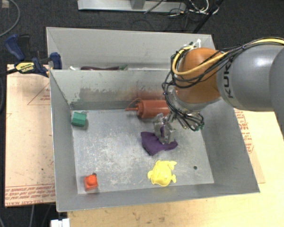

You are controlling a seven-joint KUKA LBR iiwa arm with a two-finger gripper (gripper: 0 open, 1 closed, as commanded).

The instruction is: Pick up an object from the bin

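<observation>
Right, the claw (164, 132) hangs just right of the middle of the grey bin (109, 150), its tip down on the upper right part of a purple crumpled thing (154, 145). Whether the claw is spread or pressed together, I cannot tell from this angle. The purple piece lies flat on the bin floor, its longer stretch running roughly left to right, with a blunt corner poking toward the lower left. Close above it, a reddish-brown bottle-like cylinder (149, 109) lies on its side against the back wall, long axis left to right, narrow end pointing left, its right end tucked under the orange wrist cover. Below, near the front wall, sits a yellow toy (162, 173). Well apart on the left: a green block (79, 119) and a small orange-red block (91, 182).
</observation>
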